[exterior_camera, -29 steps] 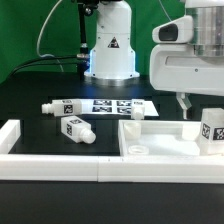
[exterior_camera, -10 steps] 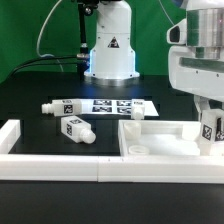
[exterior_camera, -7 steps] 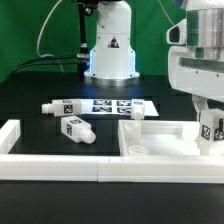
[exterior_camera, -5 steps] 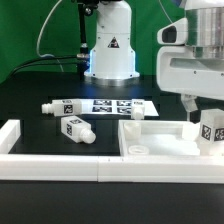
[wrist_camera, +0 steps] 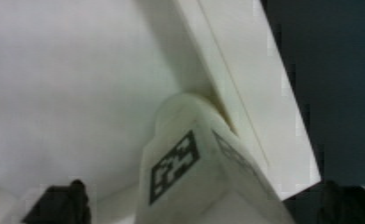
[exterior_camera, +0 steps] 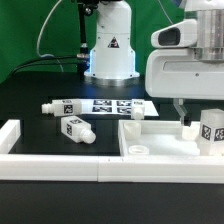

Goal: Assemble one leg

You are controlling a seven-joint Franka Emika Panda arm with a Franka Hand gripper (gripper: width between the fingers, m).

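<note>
A leg stands upright on the near right corner of the large white square panel, its code tag facing the camera. My gripper hangs just above and slightly to the exterior view's left of it. One dark finger shows beside the leg. In the wrist view the same leg rises between my two dark fingertips, which stand wide apart and do not touch it. The gripper is open and empty. Three more legs lie on the black table: two at the left and one by the panel.
The marker board lies flat behind the panel. A white rail runs along the front with a raised block at its left end. The panel has a corner hole. The robot base stands at the back.
My gripper was low around the upright leg one second ago. It has since come down slightly, and the leg stays standing on the panel corner.
</note>
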